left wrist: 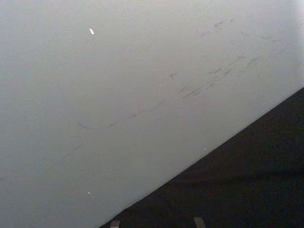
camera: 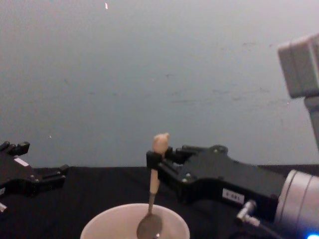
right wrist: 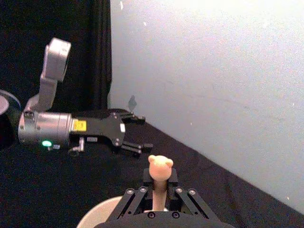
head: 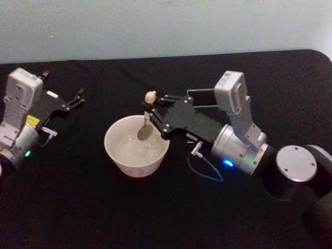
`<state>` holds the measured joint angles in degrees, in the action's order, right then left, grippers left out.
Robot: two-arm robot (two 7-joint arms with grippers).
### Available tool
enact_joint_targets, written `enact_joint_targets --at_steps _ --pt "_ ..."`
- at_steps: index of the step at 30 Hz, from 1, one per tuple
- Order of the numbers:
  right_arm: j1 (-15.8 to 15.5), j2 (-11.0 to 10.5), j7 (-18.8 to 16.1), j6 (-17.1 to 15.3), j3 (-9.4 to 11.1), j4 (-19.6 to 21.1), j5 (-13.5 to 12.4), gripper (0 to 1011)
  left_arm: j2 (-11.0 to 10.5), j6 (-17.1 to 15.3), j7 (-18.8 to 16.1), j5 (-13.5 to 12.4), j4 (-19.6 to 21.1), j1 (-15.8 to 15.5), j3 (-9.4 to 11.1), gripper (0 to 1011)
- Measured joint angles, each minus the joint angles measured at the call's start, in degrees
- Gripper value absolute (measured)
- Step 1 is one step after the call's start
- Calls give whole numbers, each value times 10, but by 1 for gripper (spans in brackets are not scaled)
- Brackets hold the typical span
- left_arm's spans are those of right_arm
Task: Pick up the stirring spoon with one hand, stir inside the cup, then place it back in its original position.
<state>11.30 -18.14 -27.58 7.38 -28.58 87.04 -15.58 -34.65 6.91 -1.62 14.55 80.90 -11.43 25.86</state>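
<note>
The cream cup (head: pixel 136 148) stands on the black table, left of centre; its rim also shows in the chest view (camera: pixel 99 219) and the right wrist view (right wrist: pixel 95 213). My right gripper (head: pixel 153 115) is shut on the stirring spoon (head: pixel 147 116) just below its bear-head knob (right wrist: pixel 160 166). The spoon (camera: pixel 153 191) hangs nearly upright, its dark bowl (camera: pixel 149 226) down inside the cup near the cup's right side. My left gripper (head: pixel 78 98) rests open at the far left of the table, well away from the cup, and appears too in the right wrist view (right wrist: pixel 137 133).
A dark square holder (head: pixel 202 98) sits behind my right gripper, partly hidden by the arm. A thin cable (head: pixel 205 168) loops from my right gripper's wrist, right of the cup. A pale wall (camera: pixel 159 74) runs behind the table's back edge.
</note>
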Motion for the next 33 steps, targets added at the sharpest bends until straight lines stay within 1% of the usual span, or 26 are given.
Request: enact_joint_targets --at_steps 7,10,15,21,28,33 --pt "-6 -7 -6 1 12 33 -21 172 0 0 0 0 0 0 0 1001" --pt "-8 -12 -7 4 22 53 -34 172 0 0 0 0 0 0 0 1001" --pt "-12 -18 -3 6 33 76 -45 172 0 0 0 0 0 0 0 1001" --pt "-21 -26 10 11 49 98 -51 172 0 0 0 0 0 0 0 1001" --pt "-31 -37 25 10 73 118 -59 172 0 0 0 0 0 0 0 1001" --pt "-42 -48 39 -3 91 136 -59 172 0 0 0 0 0 0 0 1001"
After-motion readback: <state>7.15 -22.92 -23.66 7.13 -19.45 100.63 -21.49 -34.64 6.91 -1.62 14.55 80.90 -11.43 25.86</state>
